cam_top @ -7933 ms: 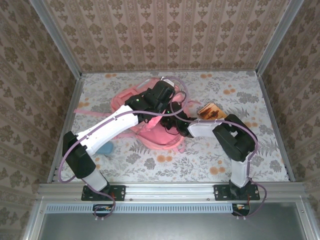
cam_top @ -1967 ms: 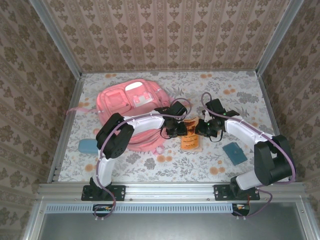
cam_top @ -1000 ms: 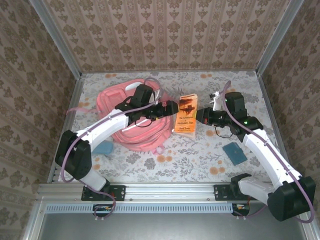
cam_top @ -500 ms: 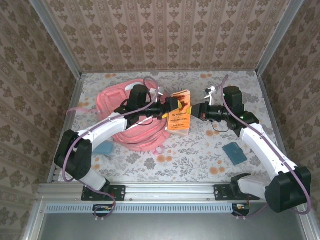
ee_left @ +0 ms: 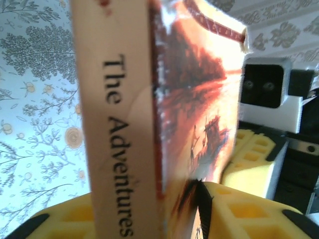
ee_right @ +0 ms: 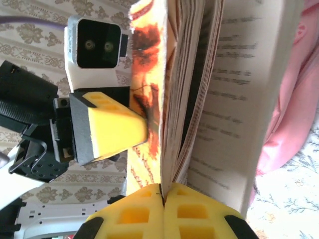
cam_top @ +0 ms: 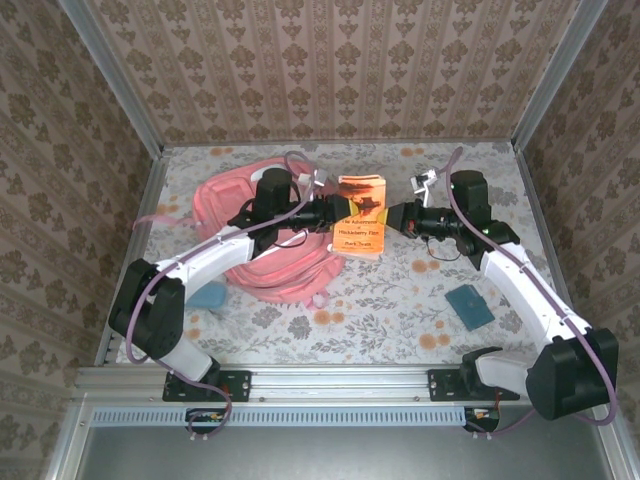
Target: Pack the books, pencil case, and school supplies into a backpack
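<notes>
Backpack (cam_top: 262, 245): lying left of centre. Book (cam_top: 361, 214): aloft just right of it; on spine, "The Adventures". Left gripper (ee_left: 149, 214): pinching book across spine and cover. Right gripper (ee_right: 163, 199): clamped on book's pages. Versus half-second back: book straightened, left jaws narrowed.

Floral table cover (cam_top: 400, 300); damask-patterned walls (cam_top: 330, 70) around; metal rail (cam_top: 340, 378) at near edge

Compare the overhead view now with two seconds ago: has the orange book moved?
Yes. The orange book has gone toward the back wall, farther from the teal square, which lies where it lay.
</notes>
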Robot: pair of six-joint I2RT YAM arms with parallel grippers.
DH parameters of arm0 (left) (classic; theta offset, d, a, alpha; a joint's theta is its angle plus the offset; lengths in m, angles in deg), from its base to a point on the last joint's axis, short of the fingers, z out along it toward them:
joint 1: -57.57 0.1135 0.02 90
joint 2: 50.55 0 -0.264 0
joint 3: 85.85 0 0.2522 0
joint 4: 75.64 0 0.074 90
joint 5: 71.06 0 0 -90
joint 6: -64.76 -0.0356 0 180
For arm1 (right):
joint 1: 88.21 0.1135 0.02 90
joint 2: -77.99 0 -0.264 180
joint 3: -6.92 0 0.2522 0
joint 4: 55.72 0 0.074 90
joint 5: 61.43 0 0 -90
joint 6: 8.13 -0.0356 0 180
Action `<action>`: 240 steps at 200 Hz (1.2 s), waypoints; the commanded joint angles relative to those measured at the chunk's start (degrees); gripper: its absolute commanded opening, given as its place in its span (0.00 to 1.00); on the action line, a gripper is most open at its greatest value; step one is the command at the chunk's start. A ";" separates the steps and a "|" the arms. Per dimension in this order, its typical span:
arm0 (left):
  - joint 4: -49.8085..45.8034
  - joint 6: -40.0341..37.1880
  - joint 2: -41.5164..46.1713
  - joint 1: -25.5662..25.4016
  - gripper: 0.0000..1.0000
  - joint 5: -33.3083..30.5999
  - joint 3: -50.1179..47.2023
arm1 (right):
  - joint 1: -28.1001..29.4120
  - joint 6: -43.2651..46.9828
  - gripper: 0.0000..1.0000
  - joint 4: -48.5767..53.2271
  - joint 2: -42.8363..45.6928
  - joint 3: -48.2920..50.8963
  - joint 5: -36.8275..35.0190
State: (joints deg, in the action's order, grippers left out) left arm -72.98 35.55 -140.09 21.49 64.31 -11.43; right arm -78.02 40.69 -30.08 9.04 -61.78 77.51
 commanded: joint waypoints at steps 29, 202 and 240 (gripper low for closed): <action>4.58 0.92 1.99 0.87 0.19 -1.42 -0.61 | -1.97 -2.86 0.55 1.53 1.46 -0.07 -4.60; 13.11 16.24 6.14 -1.92 0.17 -32.33 -3.87 | 13.30 -51.93 1.00 -58.52 -4.22 19.89 -20.57; 14.52 18.88 5.73 -2.67 0.16 -33.93 -4.58 | 14.49 -52.48 0.99 -60.32 -6.30 19.43 -23.11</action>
State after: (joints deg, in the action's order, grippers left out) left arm -64.00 51.33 -134.28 19.29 32.53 -15.88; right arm -64.29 -9.15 -83.94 3.55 -42.37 57.80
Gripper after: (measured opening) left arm 0.214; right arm 0.995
